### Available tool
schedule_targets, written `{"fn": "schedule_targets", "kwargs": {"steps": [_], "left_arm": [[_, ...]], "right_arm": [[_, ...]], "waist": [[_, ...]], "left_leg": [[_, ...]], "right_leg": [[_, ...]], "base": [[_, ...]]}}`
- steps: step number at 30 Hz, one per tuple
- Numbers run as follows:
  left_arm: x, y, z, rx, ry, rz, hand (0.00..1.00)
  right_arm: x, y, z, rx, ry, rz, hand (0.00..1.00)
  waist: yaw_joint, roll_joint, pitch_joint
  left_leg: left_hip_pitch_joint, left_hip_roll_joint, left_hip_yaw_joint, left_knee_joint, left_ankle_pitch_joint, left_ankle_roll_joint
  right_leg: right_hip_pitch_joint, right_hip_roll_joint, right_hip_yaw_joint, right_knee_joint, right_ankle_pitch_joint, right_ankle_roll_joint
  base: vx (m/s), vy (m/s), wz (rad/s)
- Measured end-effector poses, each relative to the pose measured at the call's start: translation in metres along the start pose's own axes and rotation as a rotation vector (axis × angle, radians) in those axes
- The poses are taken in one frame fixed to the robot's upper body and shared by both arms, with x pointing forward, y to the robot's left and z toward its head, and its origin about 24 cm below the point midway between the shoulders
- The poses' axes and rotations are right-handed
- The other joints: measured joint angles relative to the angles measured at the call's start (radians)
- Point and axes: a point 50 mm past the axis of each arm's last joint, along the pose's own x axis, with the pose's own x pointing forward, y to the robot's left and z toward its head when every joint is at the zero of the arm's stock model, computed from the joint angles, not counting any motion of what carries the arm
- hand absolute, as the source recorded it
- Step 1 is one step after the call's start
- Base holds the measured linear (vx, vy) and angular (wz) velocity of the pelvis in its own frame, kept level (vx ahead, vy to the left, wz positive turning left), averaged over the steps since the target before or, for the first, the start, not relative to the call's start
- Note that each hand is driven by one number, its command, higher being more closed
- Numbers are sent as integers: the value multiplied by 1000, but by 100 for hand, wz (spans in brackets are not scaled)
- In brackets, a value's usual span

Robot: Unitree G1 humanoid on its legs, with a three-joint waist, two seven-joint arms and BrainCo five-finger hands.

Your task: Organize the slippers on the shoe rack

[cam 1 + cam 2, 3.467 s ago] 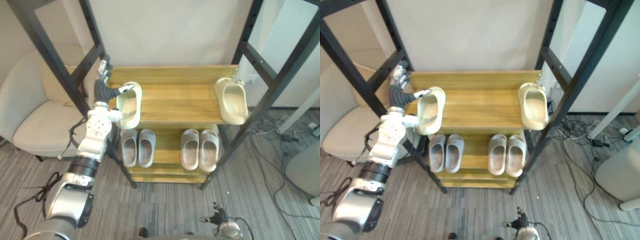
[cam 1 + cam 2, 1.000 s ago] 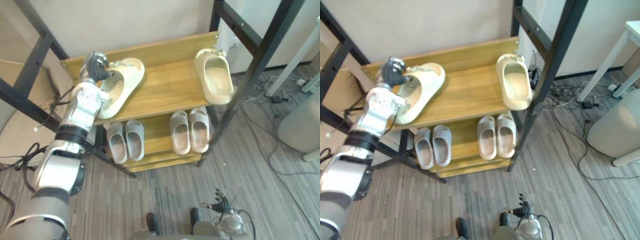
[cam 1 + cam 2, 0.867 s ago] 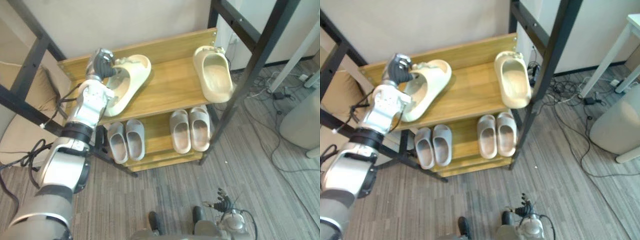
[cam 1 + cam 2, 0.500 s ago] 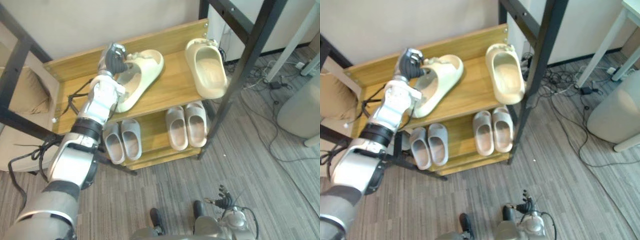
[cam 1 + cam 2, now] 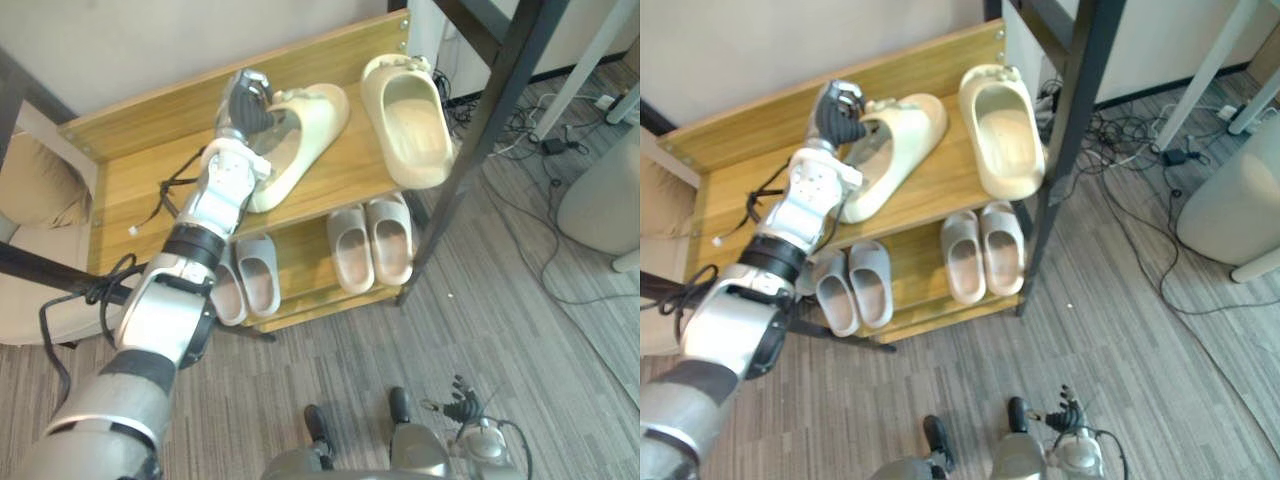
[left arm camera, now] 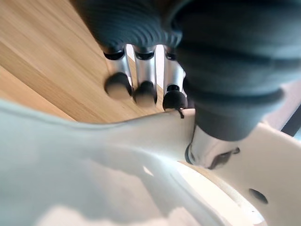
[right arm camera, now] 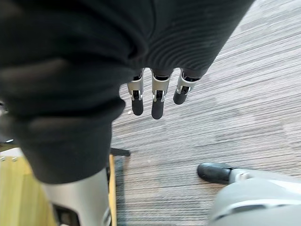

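On the top wooden shelf [image 5: 150,190] lies a cream slipper [image 5: 300,140], angled with its toe toward the shelf's back right. My left hand [image 5: 244,100] grips its back edge; in the left wrist view the fingers [image 6: 136,89] curl over the rim of the slipper [image 6: 141,179] and the thumb sits inside it. A second cream slipper [image 5: 405,120] lies just to its right, close by and apart from it. My right hand [image 5: 460,410] hangs low over the floor with its fingers [image 7: 157,101] straight and holding nothing.
Two grey slipper pairs sit on the lower shelf, one at left [image 5: 855,285] and one at right [image 5: 980,255]. A black frame post [image 5: 500,110] stands by the shelf's right end. A beige chair cushion [image 5: 30,180] is at left. Cables [image 5: 560,150] trail on the floor at right.
The camera has shifted. My left hand has carried the cream slipper rightward along the top shelf, from its left end to beside the second slipper.
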Motion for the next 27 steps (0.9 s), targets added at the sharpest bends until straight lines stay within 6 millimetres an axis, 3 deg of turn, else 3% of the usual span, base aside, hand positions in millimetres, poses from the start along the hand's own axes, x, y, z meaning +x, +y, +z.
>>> {"fn": "schedule_targets", "kwargs": {"steps": [6,27], "left_arm": [[-2,-11,4,-50,14,-5,0],[-1,-13,14,-132,-5,16,0]], "right_arm": [[0,0,-1,0,3,-10,0],[-3,-1,-13,-37,48,-3,0]], "waist": [[-1,-5,10],[4,-6,13]], "left_leg": [[18,0,-11,1,0,0],[13,-7,-66,12,5,6]], "right_leg": [[25,-3,-6,-7,0,0],[61,-5,-69,-18,6,-1]], "base": [[-5,-2,5],[-8,0,7]]}}
